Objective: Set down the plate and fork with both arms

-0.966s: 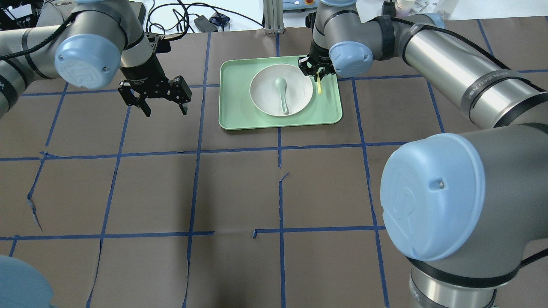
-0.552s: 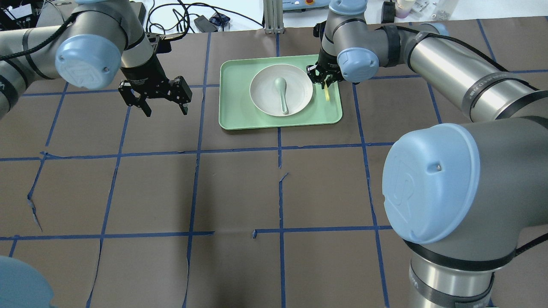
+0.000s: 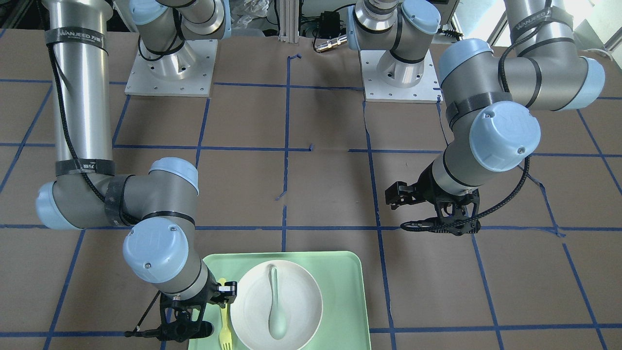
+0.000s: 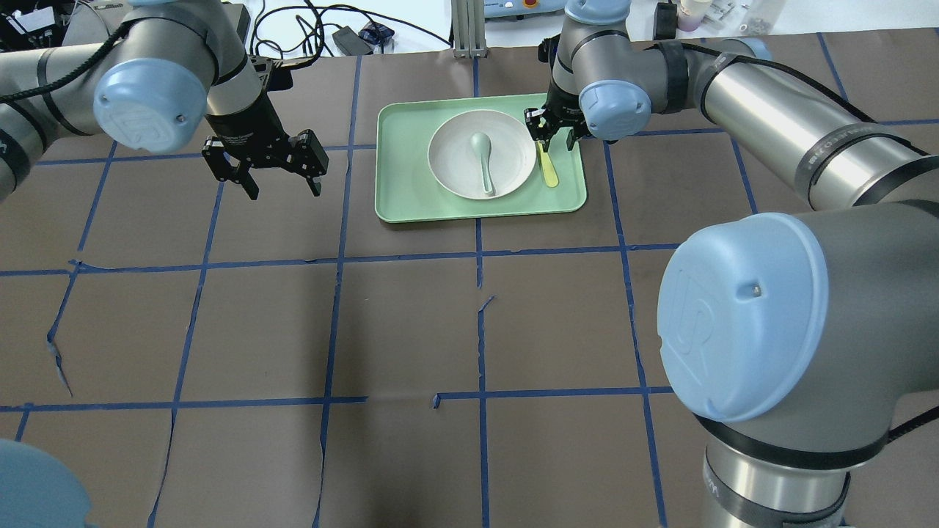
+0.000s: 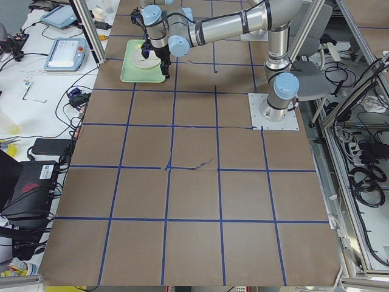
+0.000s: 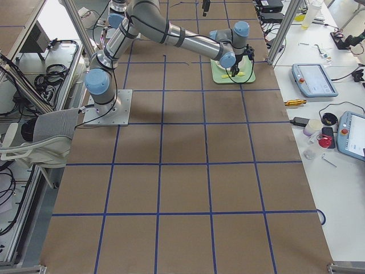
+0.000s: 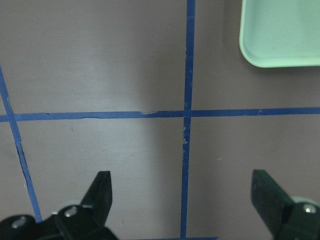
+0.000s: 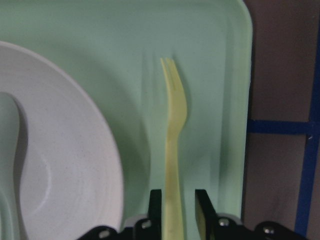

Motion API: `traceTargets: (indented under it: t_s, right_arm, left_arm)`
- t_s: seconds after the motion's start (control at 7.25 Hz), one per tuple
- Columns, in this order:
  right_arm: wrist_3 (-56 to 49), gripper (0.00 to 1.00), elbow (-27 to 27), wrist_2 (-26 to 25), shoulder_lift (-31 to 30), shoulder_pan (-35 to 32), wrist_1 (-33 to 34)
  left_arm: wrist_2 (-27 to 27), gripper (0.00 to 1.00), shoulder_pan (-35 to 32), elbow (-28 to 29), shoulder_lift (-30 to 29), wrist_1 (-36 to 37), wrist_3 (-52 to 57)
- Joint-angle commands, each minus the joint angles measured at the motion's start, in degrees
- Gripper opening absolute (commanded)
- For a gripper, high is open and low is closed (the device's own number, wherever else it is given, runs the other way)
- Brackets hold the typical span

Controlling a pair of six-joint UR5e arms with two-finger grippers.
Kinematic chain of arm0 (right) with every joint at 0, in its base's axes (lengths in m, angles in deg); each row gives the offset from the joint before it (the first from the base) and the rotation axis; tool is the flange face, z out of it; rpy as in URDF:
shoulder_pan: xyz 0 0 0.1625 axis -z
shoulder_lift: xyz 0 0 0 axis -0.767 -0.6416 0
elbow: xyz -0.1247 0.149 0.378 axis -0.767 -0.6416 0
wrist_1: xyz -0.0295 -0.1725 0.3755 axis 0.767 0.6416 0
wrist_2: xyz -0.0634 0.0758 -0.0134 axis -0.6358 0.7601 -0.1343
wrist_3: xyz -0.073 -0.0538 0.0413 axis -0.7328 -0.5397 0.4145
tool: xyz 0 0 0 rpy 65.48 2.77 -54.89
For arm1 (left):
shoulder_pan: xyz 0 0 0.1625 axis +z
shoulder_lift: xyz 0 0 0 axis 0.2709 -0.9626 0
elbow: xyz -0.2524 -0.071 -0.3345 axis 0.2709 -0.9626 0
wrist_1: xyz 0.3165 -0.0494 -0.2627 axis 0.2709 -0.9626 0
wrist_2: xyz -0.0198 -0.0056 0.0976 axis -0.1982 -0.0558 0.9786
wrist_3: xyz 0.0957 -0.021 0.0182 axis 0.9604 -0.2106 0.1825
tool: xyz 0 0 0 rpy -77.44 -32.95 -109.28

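The right claw (image 8: pixel 178 205) straddles the handle end of the fork (image 8: pixel 174 120), jaws slightly parted. The fork lies flat on the tray (image 8: pixel 215 75), tines pointing away from the claw, plate (image 8: pixel 75 150) close alongside. Being light, stiff and slick, it is probably best pinched across the handle. The left claw (image 7: pixel 185 200) hangs wide open and empty.

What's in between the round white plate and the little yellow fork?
Just a bare strip of the rectangular mint-green tray, seen in the right wrist view.

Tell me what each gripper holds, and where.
Left gripper: nothing, open. Right gripper straddles the fork at its handle end; gap beside one finger, so grip cannot be told.
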Motion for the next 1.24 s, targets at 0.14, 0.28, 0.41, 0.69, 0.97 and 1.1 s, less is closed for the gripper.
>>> traceTargets:
  t_s: [0.14, 0.28, 0.41, 0.69, 0.97, 1.1]
  right_arm:
    - [0.1, 1.0, 0.7, -0.7, -7.4, 0.0, -9.0]
    - [0.0, 1.0, 1.5, -0.7, -10.9, 0.0, -13.8]
    - [-0.5, 1.0, 3.3, -0.8, -15.0, 0.1, -15.2]
    - [-0.7, 1.0, 8.6, -1.8, -24.1, 0.4, -22.6]
    - [-0.7, 1.0, 9.1, -3.0, -28.5, 0.5, -27.5]
    - [-0.7, 1.0, 9.1, -3.0, -29.6, 0.4, -29.6]
  left_arm:
    - [1.8, 1.0, -0.1, 0.0, 1.9, -0.6, -0.2]
    - [1.8, 1.0, -0.8, -0.1, 3.3, -1.0, -0.8]
    - [1.8, 1.0, -1.0, -0.2, 5.0, -2.0, -1.0]
    - [2.0, 1.0, -1.6, -0.5, 8.5, -6.2, -8.0]
    - [5.9, 1.0, -7.3, -3.0, 10.4, -6.0, -9.0]
    - [5.4, 1.0, -8.7, -3.2, 10.5, -6.0, -8.9]
